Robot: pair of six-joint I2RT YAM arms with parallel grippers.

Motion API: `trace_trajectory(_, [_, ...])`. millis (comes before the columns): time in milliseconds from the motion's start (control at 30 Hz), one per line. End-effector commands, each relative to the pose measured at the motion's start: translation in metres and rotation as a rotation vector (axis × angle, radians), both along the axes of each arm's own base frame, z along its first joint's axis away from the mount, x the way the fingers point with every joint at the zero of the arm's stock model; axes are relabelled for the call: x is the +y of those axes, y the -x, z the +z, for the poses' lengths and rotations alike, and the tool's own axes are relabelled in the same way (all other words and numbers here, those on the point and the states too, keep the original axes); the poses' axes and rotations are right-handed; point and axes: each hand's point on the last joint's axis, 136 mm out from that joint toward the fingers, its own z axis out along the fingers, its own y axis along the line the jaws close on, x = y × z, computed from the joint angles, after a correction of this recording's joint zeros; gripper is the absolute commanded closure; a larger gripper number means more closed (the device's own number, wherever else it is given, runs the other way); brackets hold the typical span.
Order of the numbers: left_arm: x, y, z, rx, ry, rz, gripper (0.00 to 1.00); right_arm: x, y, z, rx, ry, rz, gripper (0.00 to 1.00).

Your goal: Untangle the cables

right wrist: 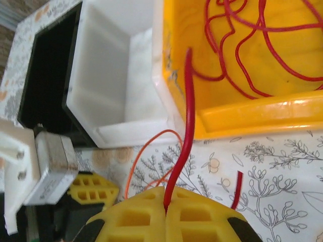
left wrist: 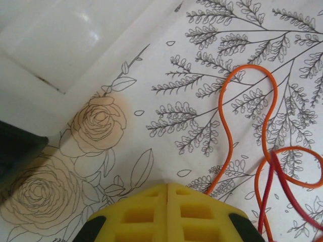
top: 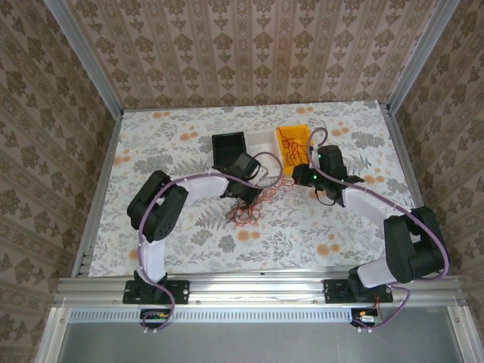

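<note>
- At the near edge of the table (top: 174, 234), your two arm bases sit side by side, and each arm bends inward toward the middle.
- Just beyond, mid-table, some cables (top: 246, 214) lie as a loose red tangle on the floral cloth, right under the left gripper (top: 247, 200).
- Through the left wrist camera, you see that gripper's (left wrist: 166, 212) yellow pads pressed flat together.
- An orange strand (left wrist: 225, 126) loops over the cloth and drops to the edge of the right-hand pad. You cannot tell whether it is pinched.
- A darker red strand (left wrist: 287, 186) crosses just beside the orange one.
- A little farther and to the right, your right gripper (top: 296, 175) hangs just beside the near end of the yellow bin (top: 293, 127).
- Through the right wrist camera, you see the right gripper (right wrist: 166, 212) clamped on a red cable (right wrist: 184, 126). The cable rises from the seam between the pads and reaches up across the yellow bin's near rim.
- A short red end (right wrist: 236, 189) lies on the cloth to the right of that cable.
- Low on the left of that same view, you can see one yellow finger of the left gripper.
- Farthest from you, three bins stand in a row, touching: the black bin (top: 229, 147), the white bin (top: 262, 138), then the yellow one.
- More red wire (top: 290, 147) curls inside the yellow bin.
</note>
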Motion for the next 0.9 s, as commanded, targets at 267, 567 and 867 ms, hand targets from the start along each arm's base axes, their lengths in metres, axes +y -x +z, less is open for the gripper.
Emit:
trace_trajectory(267, [0.015, -0.002, 0.054, -0.184, 0.052, 0.007, 0.34, 0.002, 0.005, -0.001, 0.012, -0.052, -0.026, 0.96])
trace_trajectory(567, [-0.035, 0.032, 0.072, -0.165, 0.11, -0.283, 0.22, 0.0, 0.006, 0.0, 0.01, -0.043, -0.035, 0.96])
trace_trajectory(867, [-0.05, 0.021, 0.01, -0.156, -0.039, -0.283, 0.67, -0.004, 0.002, 0.023, -0.042, -0.068, -0.068, 0.97])
